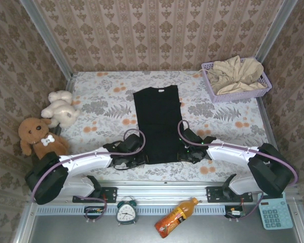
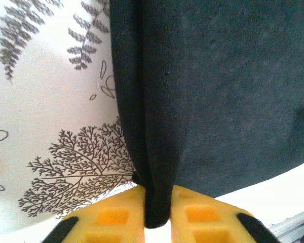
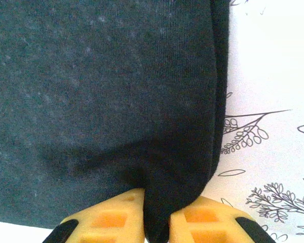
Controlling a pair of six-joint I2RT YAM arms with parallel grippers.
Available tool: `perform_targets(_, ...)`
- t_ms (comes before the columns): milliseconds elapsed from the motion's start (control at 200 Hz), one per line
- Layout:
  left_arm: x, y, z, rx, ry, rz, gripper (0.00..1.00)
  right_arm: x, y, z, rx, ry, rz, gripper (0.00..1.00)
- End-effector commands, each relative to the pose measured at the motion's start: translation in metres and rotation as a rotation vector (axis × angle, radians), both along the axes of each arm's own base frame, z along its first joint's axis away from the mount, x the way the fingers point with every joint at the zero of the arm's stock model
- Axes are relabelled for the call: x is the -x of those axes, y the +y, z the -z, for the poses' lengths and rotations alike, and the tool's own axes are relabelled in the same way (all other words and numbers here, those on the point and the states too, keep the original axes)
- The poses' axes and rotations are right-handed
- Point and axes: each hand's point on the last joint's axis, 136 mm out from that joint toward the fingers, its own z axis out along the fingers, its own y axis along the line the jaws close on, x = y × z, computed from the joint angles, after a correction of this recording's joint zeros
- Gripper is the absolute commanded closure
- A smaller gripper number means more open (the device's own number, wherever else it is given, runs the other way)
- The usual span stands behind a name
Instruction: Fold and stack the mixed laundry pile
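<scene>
A black T-shirt lies flat in a long narrow rectangle on the floral table cover, its sleeves folded in. My left gripper is shut on the shirt's near left corner; in the left wrist view the black T-shirt edge is pinched between the yellow fingers. My right gripper is shut on the near right corner, with the black T-shirt bunched between its yellow fingers. A beige-cream garment lies crumpled in the lavender basket at the back right.
A white plush toy and a brown plush toy sit at the left edge. On the near ledge below the arm bases lie an alarm clock, an orange bottle and a calculator. Patterned walls close in three sides.
</scene>
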Motion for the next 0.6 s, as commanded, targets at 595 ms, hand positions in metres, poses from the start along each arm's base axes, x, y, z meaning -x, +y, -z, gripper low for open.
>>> perform_targets(595, -0.008, 0.021, -0.067, -0.035, -0.195, 0.014, 1.00, 0.014, 0.019, -0.061, -0.101, -0.098, -0.077, 1.00)
